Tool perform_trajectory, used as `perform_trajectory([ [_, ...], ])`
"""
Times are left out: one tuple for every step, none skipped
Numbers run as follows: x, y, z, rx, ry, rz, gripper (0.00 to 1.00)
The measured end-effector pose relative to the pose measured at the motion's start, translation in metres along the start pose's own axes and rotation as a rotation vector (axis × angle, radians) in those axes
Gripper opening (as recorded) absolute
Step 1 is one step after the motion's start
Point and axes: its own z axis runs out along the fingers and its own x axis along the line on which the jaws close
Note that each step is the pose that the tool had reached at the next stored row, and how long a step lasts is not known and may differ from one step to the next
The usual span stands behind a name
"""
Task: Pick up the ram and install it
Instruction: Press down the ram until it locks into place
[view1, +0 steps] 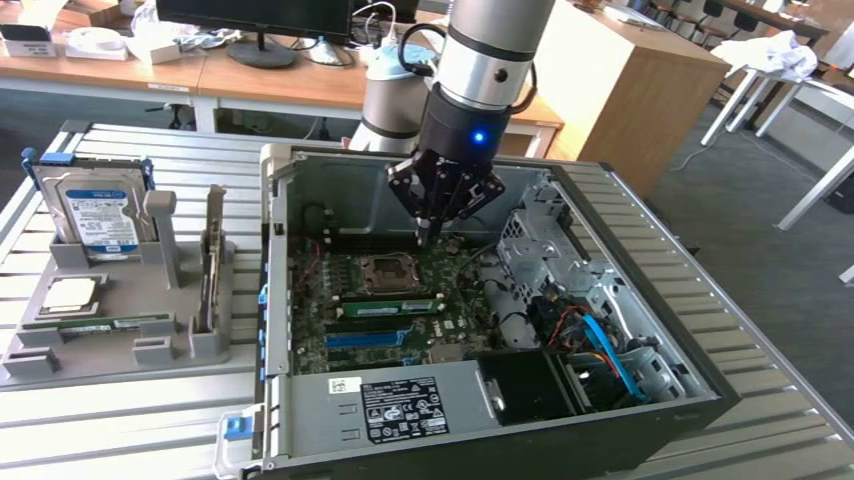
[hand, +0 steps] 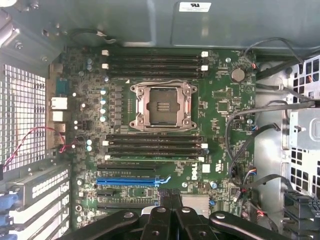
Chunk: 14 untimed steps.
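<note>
A long, narrow green ram (view1: 100, 323) lies lengthwise in a grey holder (view1: 120, 345) on the exterior view's left, outside the open computer case (view1: 694, 390). Its thin board, with a pale label near the middle, runs left to right along the near part of the holder. Inside the case, what looks like a second ram (view1: 388, 304) stands on edge in a slot of the motherboard (view1: 314, 340), just to the near side of the processor socket (view1: 386, 270). In the wrist view it shows as a thin pale line (hand: 155, 157) among the dark slots.
</note>
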Motion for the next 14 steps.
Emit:
perform_trajectory([
  [0.0000,0.0000,0.0000,-0.0001,0.0000,0.001,0.10],
  [0.0000,0.0000,-0.0001,-0.0001,0.0000,0.002,0.10],
  [0.0000,0.0000,-0.0002,-0.0001,-0.0001,0.002,0.10],
  [0.0000,0.0000,-0.0004,-0.0001,-0.0001,0.003,0.10],
  [0.0000,0.0000,-0.0008,0.0001,0.0000,0.003,0.10],
  [0.0000,0.0000,-0.0009,-0.0001,0.0000,0.004,0.10],
  [0.0000,0.0000,-0.0010,-0.0002,-0.0001,0.004,0.10],
  [0.0000,0.0000,-0.0013,-0.0001,0.0000,0.004,0.10],
  [0.0000,0.0000,-0.0015,0.0000,0.0000,0.005,0.10],
  [0.0000,0.0000,-0.0015,-0.0001,-0.0001,0.005,0.10],
  [0.0000,0.0000,-0.0016,0.0000,0.0000,0.005,0.10],
  [0.0000,0.0000,-0.0016,-0.0001,0.0000,0.005,0.10],
  [0.0000,0.0000,-0.0016,-0.0001,0.0000,0.005,0.10],
  [0.0000,0.0000,-0.0016,-0.0001,0.0000,0.005,0.10],
])
